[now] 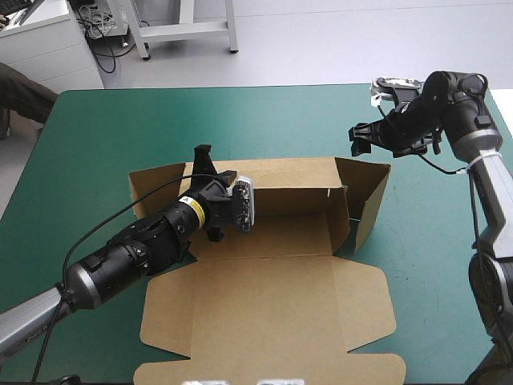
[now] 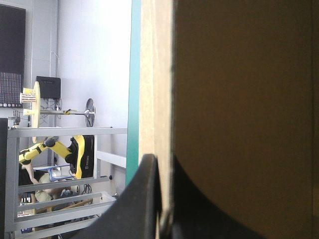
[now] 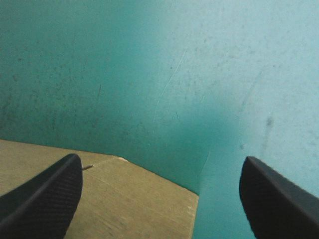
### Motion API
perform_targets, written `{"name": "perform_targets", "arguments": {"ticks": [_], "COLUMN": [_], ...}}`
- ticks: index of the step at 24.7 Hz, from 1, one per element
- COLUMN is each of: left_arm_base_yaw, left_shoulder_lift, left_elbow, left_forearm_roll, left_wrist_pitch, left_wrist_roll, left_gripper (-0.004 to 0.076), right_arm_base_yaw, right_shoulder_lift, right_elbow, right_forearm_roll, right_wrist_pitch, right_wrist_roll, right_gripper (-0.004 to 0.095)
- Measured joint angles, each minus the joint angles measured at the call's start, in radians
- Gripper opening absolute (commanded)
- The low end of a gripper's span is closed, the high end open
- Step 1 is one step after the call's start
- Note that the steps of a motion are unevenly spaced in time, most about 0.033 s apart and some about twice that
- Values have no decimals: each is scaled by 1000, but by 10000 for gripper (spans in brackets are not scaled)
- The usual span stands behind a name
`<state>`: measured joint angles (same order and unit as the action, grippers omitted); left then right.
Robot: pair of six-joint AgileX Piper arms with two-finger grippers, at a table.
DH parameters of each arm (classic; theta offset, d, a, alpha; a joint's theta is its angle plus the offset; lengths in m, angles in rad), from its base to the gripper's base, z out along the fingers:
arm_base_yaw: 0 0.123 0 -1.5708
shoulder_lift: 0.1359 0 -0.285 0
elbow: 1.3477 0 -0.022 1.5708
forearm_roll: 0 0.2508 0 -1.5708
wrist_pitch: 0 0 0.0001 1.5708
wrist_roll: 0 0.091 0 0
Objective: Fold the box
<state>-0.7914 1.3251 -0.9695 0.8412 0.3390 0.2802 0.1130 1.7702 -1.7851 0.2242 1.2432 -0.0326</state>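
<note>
Left tool (image 2: pixel 161 164) grips raised wall of box (image 1: pixel 280 297)

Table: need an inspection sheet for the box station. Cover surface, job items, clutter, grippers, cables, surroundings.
Surface: teal-green table cover, faint scuffs in the right wrist view.
Job's things: brown box, back wall and right wall raised, lid flat toward the near edge.
Clutter: nothing seen.
Grippers: left gripper shut on the box's back wall; right gripper open, above the cover beyond the box's far right corner, touching nothing.
Cables: nothing foreign seen.
Surroundings: part of a person at the left edge, white cabinet, metal stand, rack with a yellow robot arm.
</note>
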Motion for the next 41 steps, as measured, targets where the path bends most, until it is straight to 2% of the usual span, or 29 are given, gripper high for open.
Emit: {"name": "perform_targets", "arguments": {"ticks": [7, 17, 23, 28, 41], "left_arm_base_yaw": [0, 0, 0, 0, 0], "left_shoulder_lift": [0, 0, 0, 0, 0], "left_elbow": [0, 0, 0, 0, 0], "left_forearm_roll": [3, 5, 5, 6, 6], "left_wrist_pitch": [2, 5, 5, 5, -1], "left_wrist_roll": [0, 0, -1, -1, -1], "left_gripper": [-32, -32, -32, -32, -32], "right_arm_base_yaw": [0, 0, 0, 0, 0], "right_shoulder_lift": [-66, -207, -271, -358, -393], "right_elbow": [118, 296, 433, 554, 576], "right_forearm_roll": [71, 76, 82, 157, 291], "right_wrist_pitch": [-4, -8, -75, -141, -134], "right_wrist_roll": [-70, -173, -234, -335, -436], "right_gripper": [792, 792, 792, 792, 792]}}
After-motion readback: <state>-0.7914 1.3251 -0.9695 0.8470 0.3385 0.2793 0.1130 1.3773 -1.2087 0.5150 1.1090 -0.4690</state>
